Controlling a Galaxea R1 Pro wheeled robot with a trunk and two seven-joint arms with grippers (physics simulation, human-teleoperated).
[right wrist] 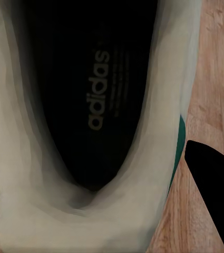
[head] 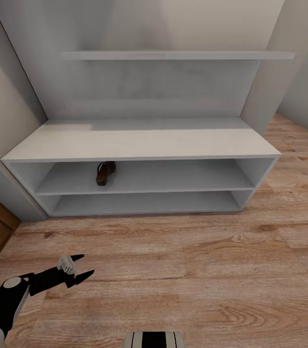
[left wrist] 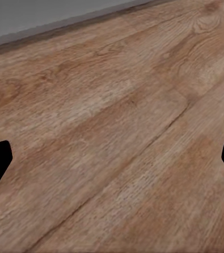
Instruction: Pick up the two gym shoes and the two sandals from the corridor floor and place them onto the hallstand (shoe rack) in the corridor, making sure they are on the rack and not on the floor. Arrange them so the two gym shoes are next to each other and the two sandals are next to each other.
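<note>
A pale grey hallstand (head: 139, 142) is seen against light brown wood-plank floor (head: 197, 270) marked with darker grain and knots. A dark brown sandal (head: 105, 172) is shown on its upper open shelf. A white gym shoe (right wrist: 85, 158) with a black insole, pale lettering and a green side stripe is pictured in close-up. The left gripper (head: 79, 268) is rendered black.

1 sandal (head: 105, 173) lies on the hallstand (head: 139, 142), well ahead of the left gripper (head: 79, 268). 1 gym shoe (right wrist: 85, 200) sits right at the right gripper, between its fingers. The hallstand has 2 open lower shelves and 1 upper shelf (head: 173, 55) in sight. 2 grippers count in all.
</note>
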